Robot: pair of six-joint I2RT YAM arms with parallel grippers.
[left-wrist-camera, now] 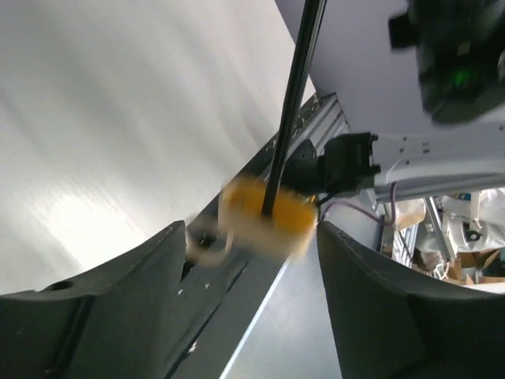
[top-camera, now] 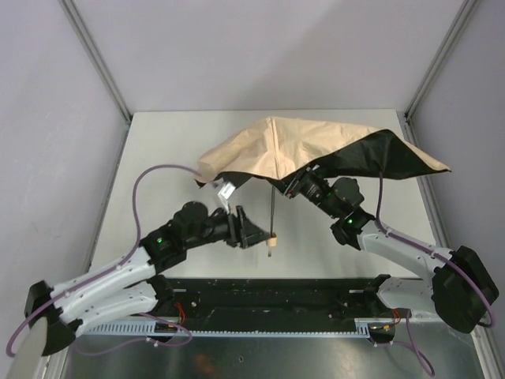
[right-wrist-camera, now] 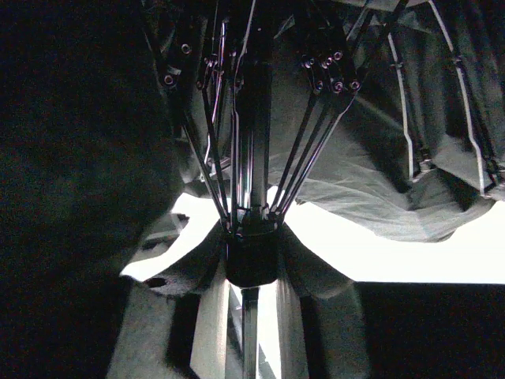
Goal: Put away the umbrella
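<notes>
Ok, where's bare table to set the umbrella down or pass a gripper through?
Best bare patch: the far-left corner of the table, between its left edge and the umbrella canopy. A smaller one lies near-centre, between the shaft and the right arm. Crowded: around the handle, flanked by the left gripper, and under the canopy where the right gripper sits.

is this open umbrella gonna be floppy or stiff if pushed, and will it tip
The canopy will likely flop: its fabric already sags and folds over at the right edge. The thin shaft and ribs look stiff but slender, so probably bendable under side force. Wide on top over a small handle, it may tip if released.
</notes>
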